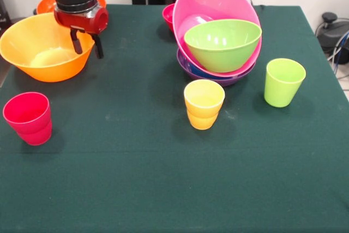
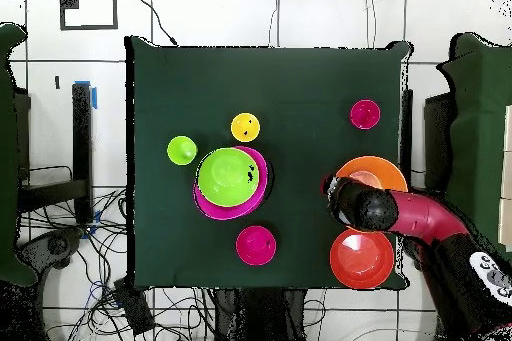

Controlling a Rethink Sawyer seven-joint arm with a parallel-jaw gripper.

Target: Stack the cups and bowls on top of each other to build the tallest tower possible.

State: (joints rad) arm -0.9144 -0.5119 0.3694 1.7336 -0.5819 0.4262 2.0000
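Tower [image 1: 218,47] mid-table; tool [image 1: 87,43] over orange bowl [image 1: 46,53]

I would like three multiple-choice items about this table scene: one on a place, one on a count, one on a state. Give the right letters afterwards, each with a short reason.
1. Over what does the end effector hang?
A. the light orange bowl
B. the yellow cup
C. the lime green cup

2. How many cups stand alone on the green cloth?
A. one
B. three
C. five

3. How does the pink bowl sit in the tower?
A. upside down
B. flat and level
C. tilted, with the lime green bowl inside it

Answers:
1. A: in the front view the end effector is above that bowl's right rim.
2. B: the red cup, the yellow one and the lime green one each stand apart.
3. C: its far rim rises high while the near rim lies low over the purple bowl.
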